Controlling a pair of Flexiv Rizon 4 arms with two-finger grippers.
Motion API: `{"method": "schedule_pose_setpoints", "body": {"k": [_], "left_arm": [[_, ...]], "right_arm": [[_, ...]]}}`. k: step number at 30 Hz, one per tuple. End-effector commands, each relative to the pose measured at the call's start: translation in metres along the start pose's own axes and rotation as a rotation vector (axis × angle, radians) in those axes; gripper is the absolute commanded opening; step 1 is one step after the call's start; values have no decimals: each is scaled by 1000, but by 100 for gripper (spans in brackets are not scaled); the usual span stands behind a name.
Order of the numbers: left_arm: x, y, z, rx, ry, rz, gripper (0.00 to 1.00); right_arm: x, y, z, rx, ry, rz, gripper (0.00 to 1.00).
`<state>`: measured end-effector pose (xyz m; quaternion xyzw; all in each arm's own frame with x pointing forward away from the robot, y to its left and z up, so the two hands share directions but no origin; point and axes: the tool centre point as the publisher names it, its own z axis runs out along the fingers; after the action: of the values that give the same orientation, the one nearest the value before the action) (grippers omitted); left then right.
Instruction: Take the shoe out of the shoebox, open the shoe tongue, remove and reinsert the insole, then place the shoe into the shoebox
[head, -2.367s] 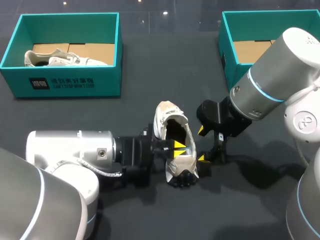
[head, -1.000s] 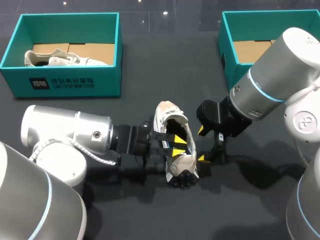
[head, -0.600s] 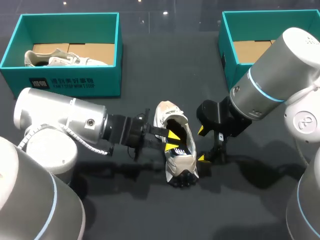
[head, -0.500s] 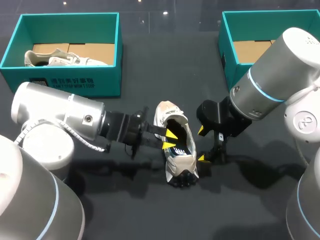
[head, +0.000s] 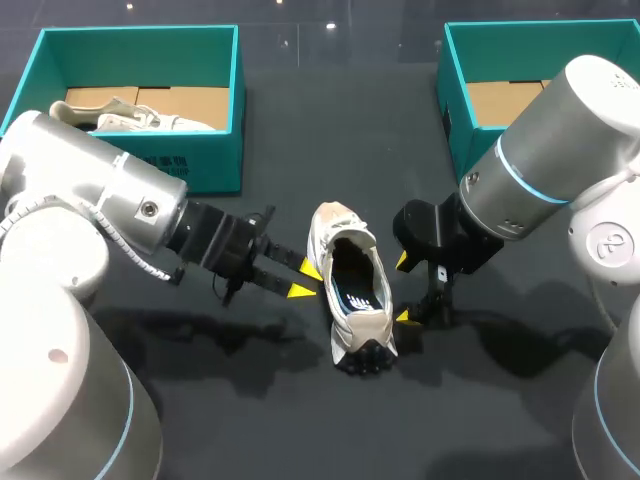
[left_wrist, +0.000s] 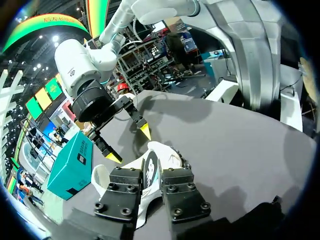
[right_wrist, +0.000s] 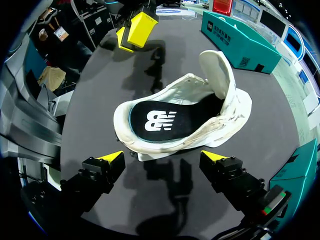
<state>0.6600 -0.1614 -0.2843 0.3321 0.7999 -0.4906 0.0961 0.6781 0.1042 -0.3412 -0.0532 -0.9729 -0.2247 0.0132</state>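
Shoe (head: 355, 300) is out on the surface (head: 300, 420) between both arms, tongue (right_wrist: 217, 70) folded back, insole (right_wrist: 157, 120) flat inside; I'd judge the reinsert done. Left end effector (head: 304, 280) just beside it, fingers apart, empty - right end effector (head: 403, 289) spread wide, holding nothing. Remaining: regrasp, place it in the shoebox (head: 455, 120).

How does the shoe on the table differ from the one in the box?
The table shoe sits out on the table, opening up; the boxed shoe lies in the left box. The table shoe's dark insole shows; the boxed shoe's inside is hidden. Both are off-white.
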Motion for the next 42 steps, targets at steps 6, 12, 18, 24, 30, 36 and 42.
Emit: {"method": "schedule_pose_setpoints", "body": {"k": [6,12,18,24,30,36,42], "left_arm": [[12,-5,-48,-73,164,32,30],[16,-6,-65,-120,258,78,31],[15,-5,-82,-168,330,109,15],[12,-4,-96,-200,414,121,0],[8,-1,-106,-213,532,162,0],[1,-3,-113,-226,618,191,0],[1,-3,-113,-226,618,191,0]], "right_arm": [[1,0,0,1,-3,1,100],[1,0,0,1,-3,1,100],[1,0,0,1,-3,1,100],[2,-14,-9,18,2,4,100],[2,-44,-30,42,13,-5,100],[-3,-61,-41,55,24,-18,100],[-4,-66,-43,37,17,-1,100]]}}
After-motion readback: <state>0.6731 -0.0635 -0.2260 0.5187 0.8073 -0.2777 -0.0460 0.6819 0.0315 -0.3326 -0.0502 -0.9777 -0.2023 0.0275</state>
